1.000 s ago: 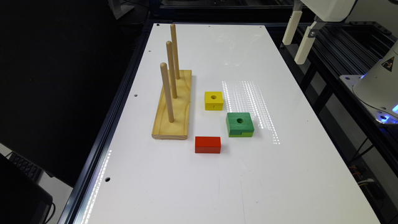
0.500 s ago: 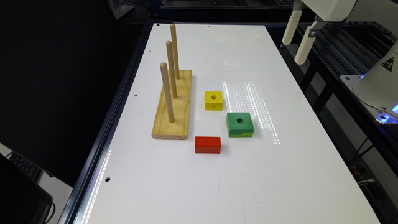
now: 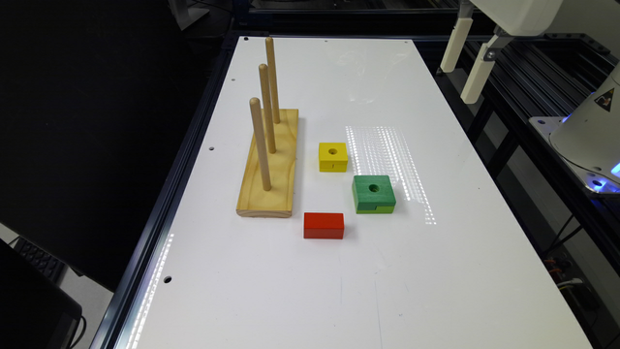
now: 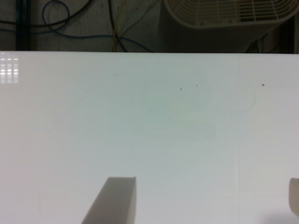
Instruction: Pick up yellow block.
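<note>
A white table (image 3: 436,271) is seen in the exterior view w/ three blocks and a wooden peg board laid out near its middle. The yellow block (image 3: 333,156), small, w/ a round hole in its top face, sits flat on the table, just beside the peg base (image 3: 269,167) on that view's right, apart from it by a narrow strip of bare surface. The green block (image 3: 373,193), also holed, is placed near the yellow one, toward the exterior view's right and closer to the camera; the two are not touching. The solid red block (image 3: 324,225) lies nearest the camera, between the base's front end and the green block. Three upright pegs (image 3: 267,109) are carried in a row along the base.

The gripper (image 3: 465,63) is held high at the table's far corner on the exterior view's right, well apart from the yellow block, w/ nothing in its grasp. In the wrist view its two pale fingers (image 4: 114,200) are seen spread wide, one near mid-frame and the other at the picture's edge, w/ bare tabletop (image 4: 149,135) between them. Beyond the table edge in that view, cables (image 4: 112,23) and what is probably a pale fan housing (image 4: 224,21) can be made out, though the picture is soft. A patch of reflected light (image 3: 382,160) is spread across the tabletop beside the yellow and green blocks.
</note>
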